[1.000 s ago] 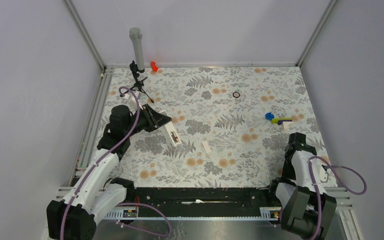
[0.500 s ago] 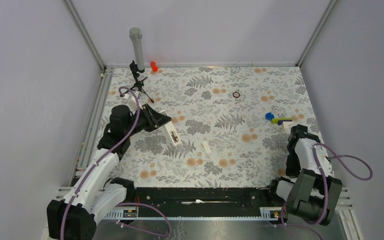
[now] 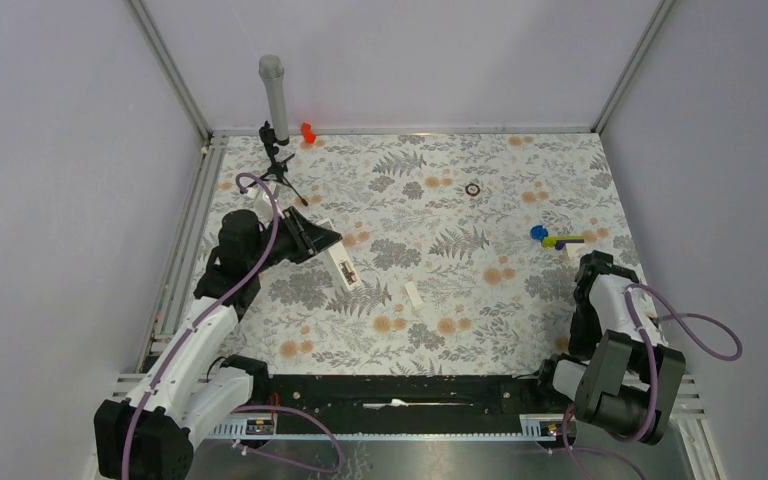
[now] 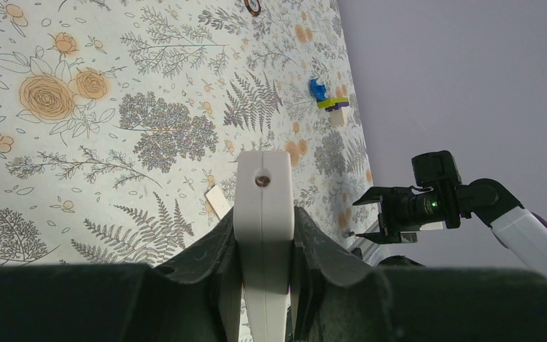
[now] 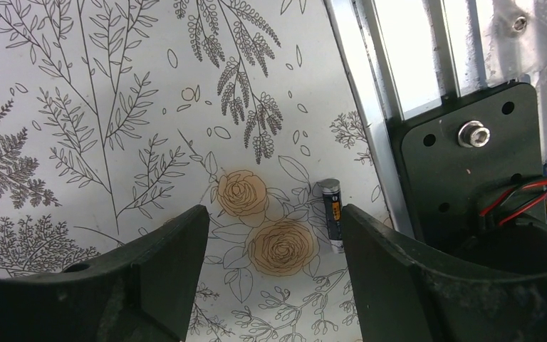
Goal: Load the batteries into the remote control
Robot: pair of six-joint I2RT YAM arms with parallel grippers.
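- At the table's [image 3: 440,215] right edge, the right arm had swung up and folded over its own base within the last second, then all but settled; the right gripper [image 3: 582,345] now pointed down by the rail.
- Its fingers [image 5: 149,271] stood wide apart and empty; one battery [image 5: 332,215] lay flat between them, close to the right-hand finger and just beside the rail [image 5: 360,85]; nothing touched it yet.
- I could find no second battery in any view.
- Across the table the left arm had not stirred; the left gripper [image 4: 263,235] was clamped on the remote [image 3: 344,268], holding it by one end, the free end reaching toward the table's middle; a short white strip [image 3: 413,293] lay near it.
- To my eye the right arm had just lined up for a pick; the loading itself had not begun; the battery so near the rail looked awkward to close on.
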